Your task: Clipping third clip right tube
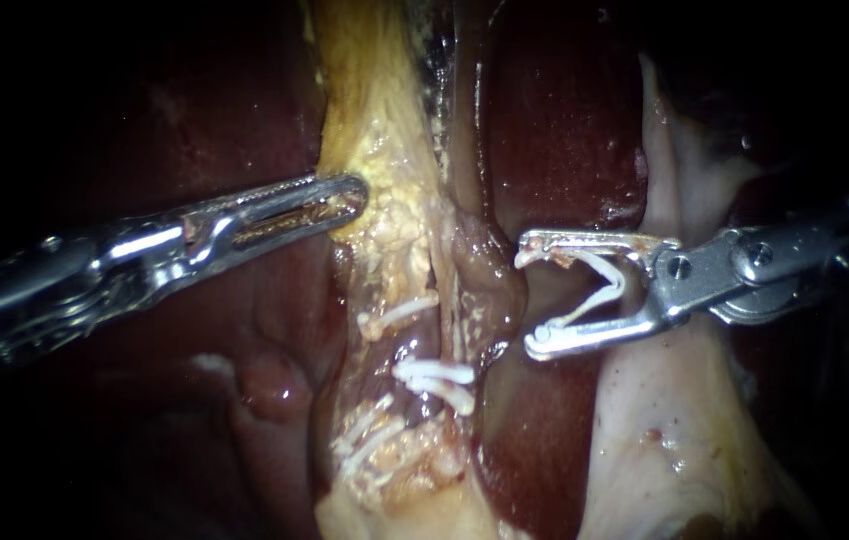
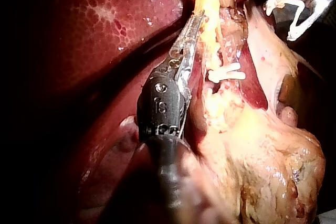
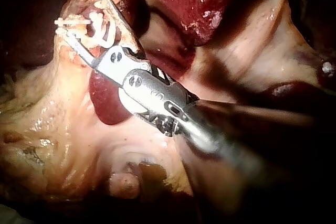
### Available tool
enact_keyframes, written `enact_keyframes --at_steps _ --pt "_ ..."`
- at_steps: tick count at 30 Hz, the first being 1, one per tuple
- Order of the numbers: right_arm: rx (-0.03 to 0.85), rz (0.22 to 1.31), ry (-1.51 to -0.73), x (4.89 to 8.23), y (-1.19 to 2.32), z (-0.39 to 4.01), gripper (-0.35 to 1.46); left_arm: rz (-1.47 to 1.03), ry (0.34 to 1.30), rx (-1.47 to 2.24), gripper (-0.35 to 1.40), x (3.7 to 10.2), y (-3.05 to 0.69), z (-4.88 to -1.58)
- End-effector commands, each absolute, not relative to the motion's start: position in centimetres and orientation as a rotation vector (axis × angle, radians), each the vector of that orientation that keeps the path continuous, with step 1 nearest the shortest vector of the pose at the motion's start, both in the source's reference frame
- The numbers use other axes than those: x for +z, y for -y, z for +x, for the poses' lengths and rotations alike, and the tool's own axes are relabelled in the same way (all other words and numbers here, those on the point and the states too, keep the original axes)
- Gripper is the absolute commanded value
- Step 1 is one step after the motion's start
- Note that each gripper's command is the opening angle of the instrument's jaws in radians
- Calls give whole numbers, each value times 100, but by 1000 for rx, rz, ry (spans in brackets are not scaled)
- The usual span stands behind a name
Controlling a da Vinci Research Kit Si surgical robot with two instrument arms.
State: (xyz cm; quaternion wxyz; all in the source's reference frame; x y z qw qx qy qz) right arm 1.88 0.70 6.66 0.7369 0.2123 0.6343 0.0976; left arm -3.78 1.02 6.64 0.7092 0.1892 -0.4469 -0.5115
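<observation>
Just beside the right tube (image 1: pixel 486 275), on its right flank, the right instrument (image 1: pixel 530 300) hangs with its jaws spread wide. An open white clip (image 1: pixel 599 290) sits between them, touched by both. The jaw tips face the tube and lie near it, but neither has passed around it, so the tube is outside the clip's mouth. Lower down, two placed clips (image 1: pixel 436 378) lie close together, apparently on the same tube. Other clips (image 1: pixel 396 312) show on the yellow strand to its left. The left instrument (image 1: pixel 349 197) comes in from the left, its jaws clamped on the edge of the yellow fatty tissue (image 1: pixel 374 120).

The main risk seems to be a short bite. If the jaws close before both tips clear the tube's far side, the clip would pinch only part of the wall and leave the tube open. An advancing upper tip could also dig into the tube rather than slide past it. Coming in too low would land the new clip on the placed pair. If the left instrument's hold slipped, the tissue could sag and hide the gap behind the tube.
</observation>
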Motion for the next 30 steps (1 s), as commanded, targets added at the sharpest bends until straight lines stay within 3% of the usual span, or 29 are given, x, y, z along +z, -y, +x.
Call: enact_keyframes --at_steps 1,12,21,30 --pt "245 502 -1364 669 -62 190 60 422 993 -1134 -35 661 -102 -375" --pt "485 771 -1233 732 -25 231 58 415 1002 -1153 -35 608 -101 -331" --pt "557 765 -1178 771 -40 261 58 412 1040 -1171 -35 555 -94 -314" --pt "603 786 -1153 782 -45 283 57 399 1059 -1166 -35 537 -96 -309"
